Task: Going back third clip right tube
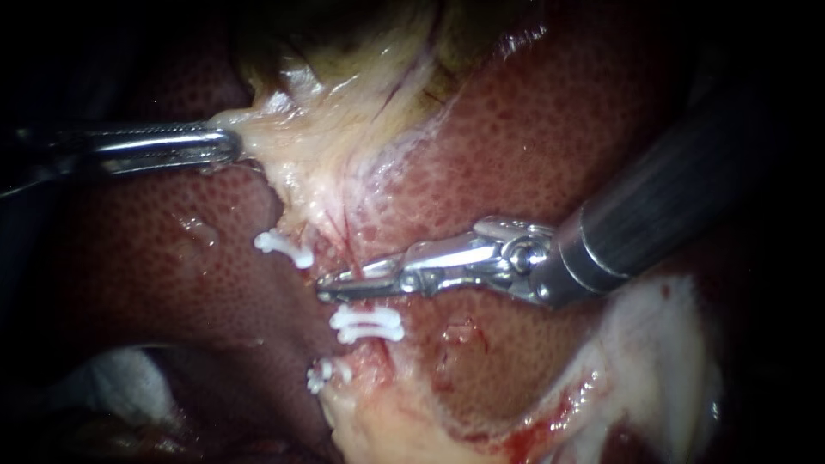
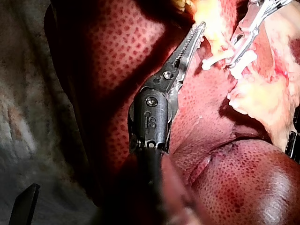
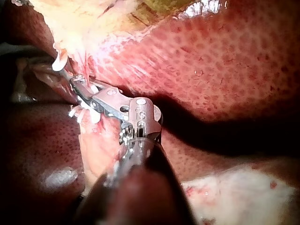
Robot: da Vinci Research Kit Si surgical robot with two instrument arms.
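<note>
Right instrument: jaws closed on the tube, holding a white clip, lying between two white clips, the upper clip just off their tip and the middle clip just beneath them; the lower clip lies farther beyond. Left instrument: jaws clamped on pale tissue.

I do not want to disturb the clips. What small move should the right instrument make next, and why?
Probably open the right instrument's jaws to release the clip before drawing back: its pincer is closed on a clip between the upper clip and the middle clip, while the left instrument holds the pale tissue.
</note>
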